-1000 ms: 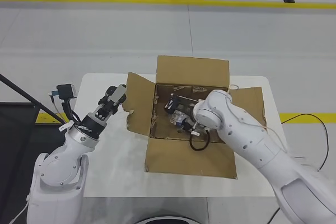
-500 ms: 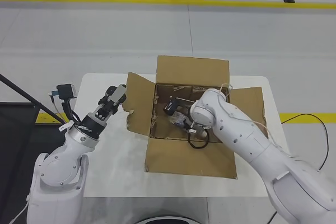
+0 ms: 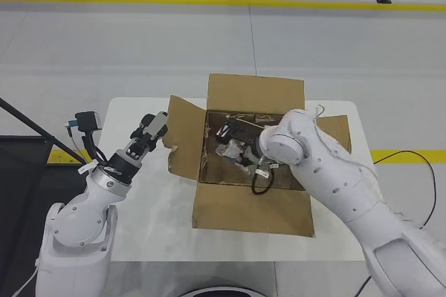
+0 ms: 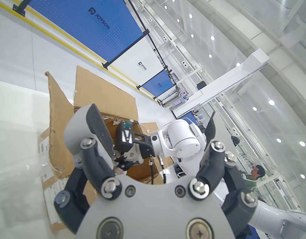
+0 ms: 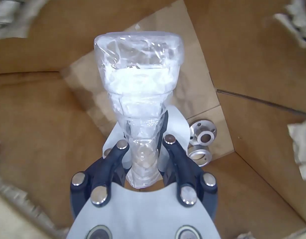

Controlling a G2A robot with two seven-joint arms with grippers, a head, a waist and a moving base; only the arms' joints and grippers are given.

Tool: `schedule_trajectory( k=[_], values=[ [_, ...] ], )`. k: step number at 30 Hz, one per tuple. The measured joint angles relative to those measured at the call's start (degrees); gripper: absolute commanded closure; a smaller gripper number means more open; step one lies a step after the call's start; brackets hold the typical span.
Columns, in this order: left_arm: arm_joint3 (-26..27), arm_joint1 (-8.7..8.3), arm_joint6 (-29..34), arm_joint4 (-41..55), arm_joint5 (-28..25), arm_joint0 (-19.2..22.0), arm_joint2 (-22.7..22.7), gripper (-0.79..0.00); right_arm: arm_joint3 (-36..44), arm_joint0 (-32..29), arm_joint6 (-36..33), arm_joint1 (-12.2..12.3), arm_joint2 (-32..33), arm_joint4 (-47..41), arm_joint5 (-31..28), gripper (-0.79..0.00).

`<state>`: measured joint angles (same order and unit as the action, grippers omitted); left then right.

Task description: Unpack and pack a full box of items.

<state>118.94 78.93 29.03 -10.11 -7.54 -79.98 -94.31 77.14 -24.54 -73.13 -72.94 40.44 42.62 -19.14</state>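
An open cardboard box [image 3: 253,204] stands on the white table [image 3: 152,215], flaps spread. My right gripper [image 5: 144,139] is inside the box, shut on a plastic-wrapped item [image 5: 139,75] with a wide clear top and a narrow stem. From above, the right gripper [image 3: 234,145] is over the box's middle part, with the wrapped item [image 3: 231,153] under it. Two metal flanges [image 5: 202,135] lie on the box floor. My left gripper [image 4: 155,128] is open and holds nothing. In the top view the left gripper [image 3: 154,128] stands just left of the box's left flap [image 3: 183,137].
A black cable loop [image 3: 262,184] hangs from the right arm inside the box. A small black device [image 3: 85,120] sits at the table's left edge. Torn tape scraps [image 5: 298,17] cling to the box walls. Bare table lies in front of and left of the box.
My right gripper has shifted a little inside the box with the wrapped item in it. The left arm has not moved.
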Motion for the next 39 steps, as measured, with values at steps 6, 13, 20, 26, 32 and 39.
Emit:
schedule_trajectory(
  k=[6,13,20,26,32,39],
  values=[
    [0.0,0.00,0.0,0.0,0.0,0.0,0.0,-0.785,16.5,-9.7,-4.3,4.6,12.9,-0.1,2.8,0.000],
    [0.0,0.00,0.0,0.0,0.0,0.0,0.0,-0.785,31.9,-19.7,-2.6,7.3,23.2,4.4,6.9,0.000],
    [0.0,0.00,0.0,0.0,0.0,0.0,0.0,-0.785,33.7,-20.4,-2.2,7.4,23.5,5.2,7.4,0.000],
    [0.0,0.00,0.0,0.0,0.0,0.0,0.0,-0.785,33.7,-20.5,-2.2,7.4,23.5,5.2,7.4,0.000],
    [0.0,0.00,0.0,0.0,0.0,0.0,0.0,-0.785,33.7,-20.5,-2.2,7.4,23.5,5.2,7.4,0.000],
    [0.0,0.00,0.0,0.0,0.0,0.0,0.0,-0.785,31.1,-20.0,1.3,7.7,27.0,3.2,8.8,0.000]
  ],
)
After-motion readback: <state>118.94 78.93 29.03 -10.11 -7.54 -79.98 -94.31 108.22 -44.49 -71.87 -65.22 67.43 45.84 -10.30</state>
